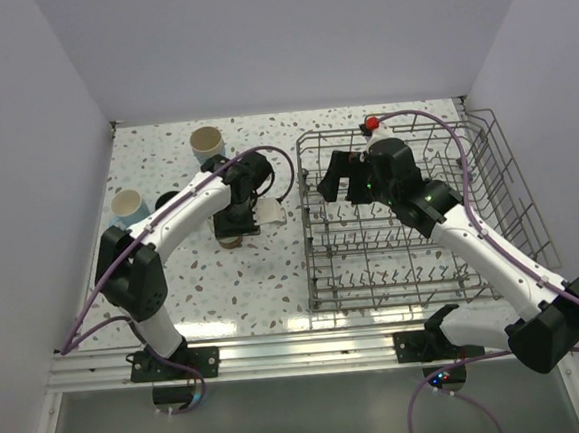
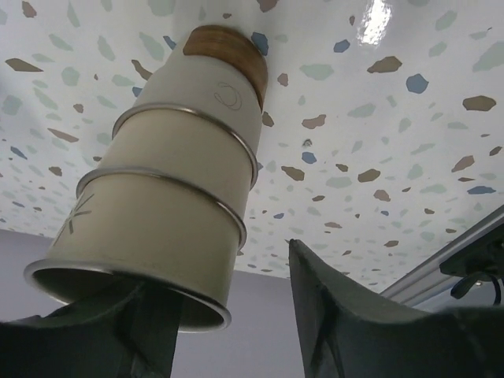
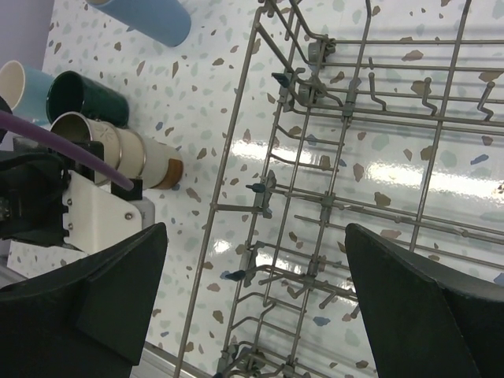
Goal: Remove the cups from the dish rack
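A stack of beige cups with a brown base (image 2: 165,181) stands on the speckled table. My left gripper (image 2: 236,291) is open over it, with the stack's rim against the left finger and a gap to the right finger (image 2: 346,315). In the top view this gripper (image 1: 238,219) hides most of the stack. A light blue mug (image 1: 128,206), a dark teal mug (image 1: 168,199) and a tumbler (image 1: 206,141) stand on the table to the left. My right gripper (image 1: 342,187) is open and empty above the left part of the grey wire dish rack (image 1: 410,217), also seen in the right wrist view (image 3: 256,299).
The small red-topped object (image 1: 372,125) is part of my right gripper. Walls close the table at the back and both sides. A metal rail (image 1: 280,348) runs along the near edge. The right wrist view shows the rack's tines (image 3: 354,197) and the cups (image 3: 83,98).
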